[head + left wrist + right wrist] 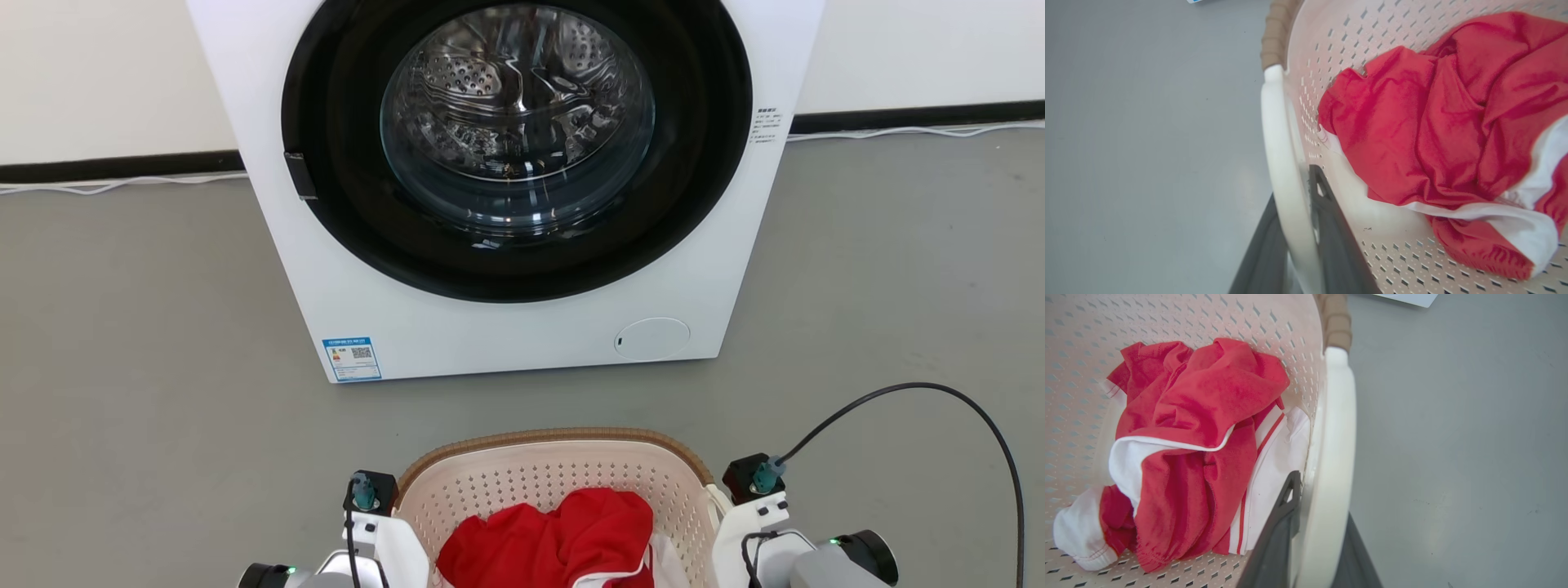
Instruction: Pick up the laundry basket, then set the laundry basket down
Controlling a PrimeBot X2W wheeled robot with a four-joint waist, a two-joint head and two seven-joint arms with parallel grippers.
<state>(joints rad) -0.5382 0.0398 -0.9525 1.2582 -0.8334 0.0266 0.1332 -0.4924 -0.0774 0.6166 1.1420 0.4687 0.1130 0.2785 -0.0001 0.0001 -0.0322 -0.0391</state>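
At nine o'clock of the laundry basket (563, 437), the left gripper (1295, 190) and, at three, the right gripper (1321, 498) each apparently clench a side handle (1280, 143); red clothing (1412, 122) lies inside.

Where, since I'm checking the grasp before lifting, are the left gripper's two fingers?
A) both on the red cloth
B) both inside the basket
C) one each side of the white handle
C: the left gripper straddles the white handle of the laundry basket, one dark finger inside the wall, one outside.
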